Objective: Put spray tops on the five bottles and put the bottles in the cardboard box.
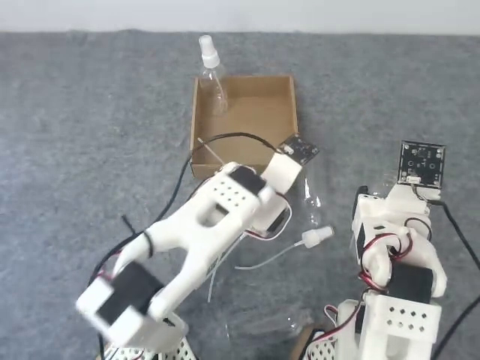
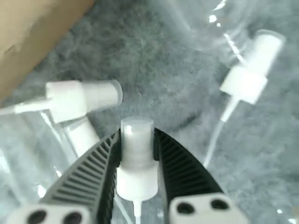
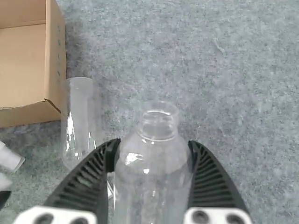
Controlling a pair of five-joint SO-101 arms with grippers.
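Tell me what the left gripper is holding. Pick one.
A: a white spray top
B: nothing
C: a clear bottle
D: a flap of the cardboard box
A: in the left wrist view the left gripper is shut on a white spray top. The open bottle sits in the right gripper.

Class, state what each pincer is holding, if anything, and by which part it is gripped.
The left pincer grips a spray top across its white body. The right pincer grips an open clear bottle at its shoulder, just below the neck.
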